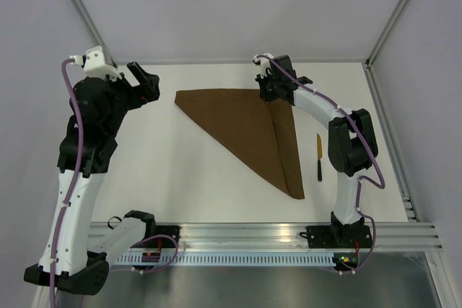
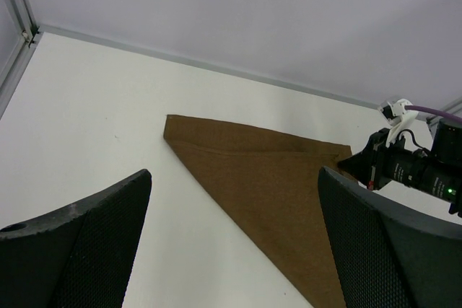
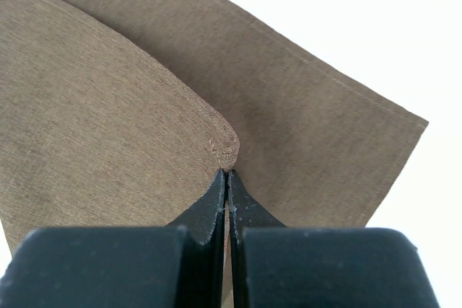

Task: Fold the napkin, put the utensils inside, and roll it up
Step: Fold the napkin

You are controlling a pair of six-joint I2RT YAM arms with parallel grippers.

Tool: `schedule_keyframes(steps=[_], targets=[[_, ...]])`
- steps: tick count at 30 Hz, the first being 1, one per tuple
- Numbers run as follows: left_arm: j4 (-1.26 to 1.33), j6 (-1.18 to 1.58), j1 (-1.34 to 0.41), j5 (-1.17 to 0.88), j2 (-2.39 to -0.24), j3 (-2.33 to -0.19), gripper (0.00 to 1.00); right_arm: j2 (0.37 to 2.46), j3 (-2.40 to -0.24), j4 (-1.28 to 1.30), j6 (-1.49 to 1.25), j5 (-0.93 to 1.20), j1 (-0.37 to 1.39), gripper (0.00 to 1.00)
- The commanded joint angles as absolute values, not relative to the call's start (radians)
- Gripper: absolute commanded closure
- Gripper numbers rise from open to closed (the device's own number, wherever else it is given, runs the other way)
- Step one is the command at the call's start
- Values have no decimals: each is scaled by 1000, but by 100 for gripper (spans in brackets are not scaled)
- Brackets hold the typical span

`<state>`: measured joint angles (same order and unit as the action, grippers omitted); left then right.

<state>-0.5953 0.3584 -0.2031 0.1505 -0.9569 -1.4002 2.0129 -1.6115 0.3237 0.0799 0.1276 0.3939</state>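
While the overhead camera takes in the whole white table (image 1: pixel 180 171), the dark-brown napkin (image 1: pixel 245 124) lies on it folded into a rough triangle, one long edge along the far side and its point reaching toward the near right. The right gripper (image 1: pixel 268 95) is raised a little above the table near the cloth's far right corner. Only its own wrist camera shows the detail: the two jaws are pressed together without a gap, their tips pinching the rounded, puckered corner of the upper layer. The lower layer spreads flat beyond it to a hemmed edge. The left gripper (image 1: pixel 144 83) hangs off the napkin's far left corner, apart from the cloth. From above its jaws are hard to read, but the left wrist camera shows its fingers (image 2: pixel 86 243) spread wide and holding nothing. They frame the napkin's left point and, at the right of that view, the other arm's gripper at the cloth. A slim knife-like utensil (image 1: pixel 318 156) lies on the table just right of the napkin, yellow-orange blade toward the far side and dark handle toward the near. It sits beside the right arm and does not touch the cloth, and it appears in the overhead view alone.
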Motion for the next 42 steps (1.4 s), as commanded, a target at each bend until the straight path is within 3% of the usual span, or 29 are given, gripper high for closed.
schedule_keyframes(steps=[1, 42], targets=[[-564, 357, -201, 132, -963, -1396, 0, 2023, -1626, 278, 80, 109, 377, 100], [-540, 367, -201, 114, -1017, -1401, 0, 2152, -1770, 262, 20, 137, 183, 100]])
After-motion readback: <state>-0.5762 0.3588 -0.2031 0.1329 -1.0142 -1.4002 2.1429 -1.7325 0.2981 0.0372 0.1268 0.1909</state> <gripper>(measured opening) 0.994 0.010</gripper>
